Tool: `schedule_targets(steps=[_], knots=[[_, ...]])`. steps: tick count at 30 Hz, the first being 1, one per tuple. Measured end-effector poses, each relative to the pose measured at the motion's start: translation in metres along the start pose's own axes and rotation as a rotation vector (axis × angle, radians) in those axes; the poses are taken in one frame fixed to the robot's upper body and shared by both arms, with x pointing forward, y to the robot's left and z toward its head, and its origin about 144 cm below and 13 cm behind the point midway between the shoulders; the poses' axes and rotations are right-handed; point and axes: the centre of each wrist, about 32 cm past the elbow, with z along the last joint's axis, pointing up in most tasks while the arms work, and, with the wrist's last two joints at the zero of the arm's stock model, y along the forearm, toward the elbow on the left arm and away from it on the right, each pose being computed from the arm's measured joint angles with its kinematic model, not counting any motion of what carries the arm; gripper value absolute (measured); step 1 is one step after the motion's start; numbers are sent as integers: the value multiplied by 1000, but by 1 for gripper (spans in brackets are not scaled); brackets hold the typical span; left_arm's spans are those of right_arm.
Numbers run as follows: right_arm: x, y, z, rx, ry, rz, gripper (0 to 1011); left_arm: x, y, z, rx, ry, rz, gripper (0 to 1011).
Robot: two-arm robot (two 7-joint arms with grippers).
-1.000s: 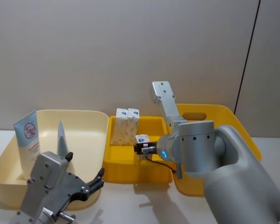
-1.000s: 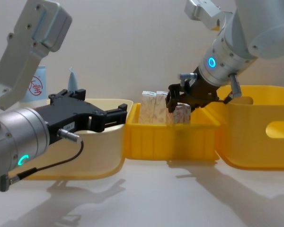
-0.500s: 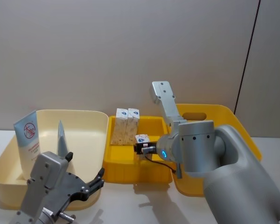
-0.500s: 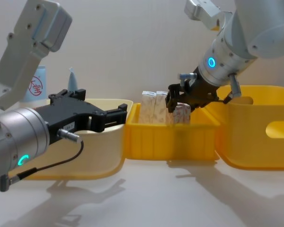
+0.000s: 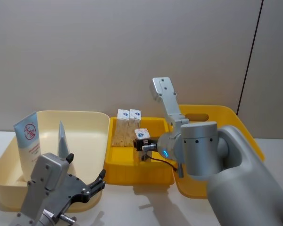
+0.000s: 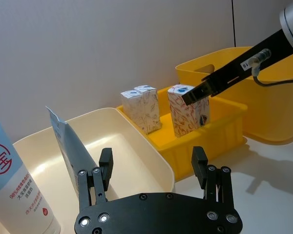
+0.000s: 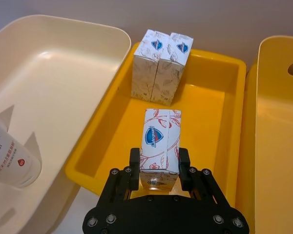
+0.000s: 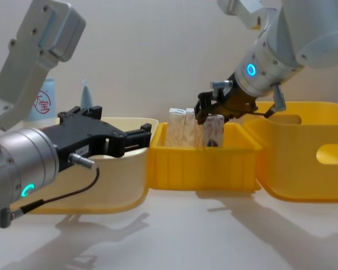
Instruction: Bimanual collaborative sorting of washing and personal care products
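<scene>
My right gripper [image 7: 158, 170] is shut on a small cream carton [image 7: 159, 142], holding it upright over the small yellow tray [image 7: 212, 122]; the same carton [image 5: 142, 134] sits just in front of two more cartons [image 5: 128, 123] at the tray's back left. From the side, the held carton [image 8: 213, 131] stands next to that pair [image 8: 180, 128]. Two white squeeze tubes lean in the cream bin [image 5: 89, 125]: one faces me with a red circle logo [image 5: 29, 140], the other [image 5: 62, 137] is edge-on. My left gripper [image 6: 154, 168] hangs open and holds nothing at that bin's near rim.
A large yellow bin [image 5: 247, 139] with a handle slot stands to the right of the small tray. The three containers sit side by side on a pale table [image 8: 214, 230], with a plain wall behind. Bare tabletop lies in front of them.
My right gripper has lifted the carton slightly and carried it back toward the two standing cartons. The left arm has not moved.
</scene>
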Motion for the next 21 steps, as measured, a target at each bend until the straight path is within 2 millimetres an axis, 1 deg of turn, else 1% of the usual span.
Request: schedule_targets(steps=[10, 11, 21], knots=[[-3, -8, 3, 108, -38, 7, 444, 0, 0, 0, 0, 0, 0, 1003], [-3, -11, 5, 140, -48, 8, 444, 0, 0, 0, 0, 0, 0, 1003], [-2, -25, 15, 267, -91, -7, 444, 0, 0, 0, 0, 0, 0, 1003]])
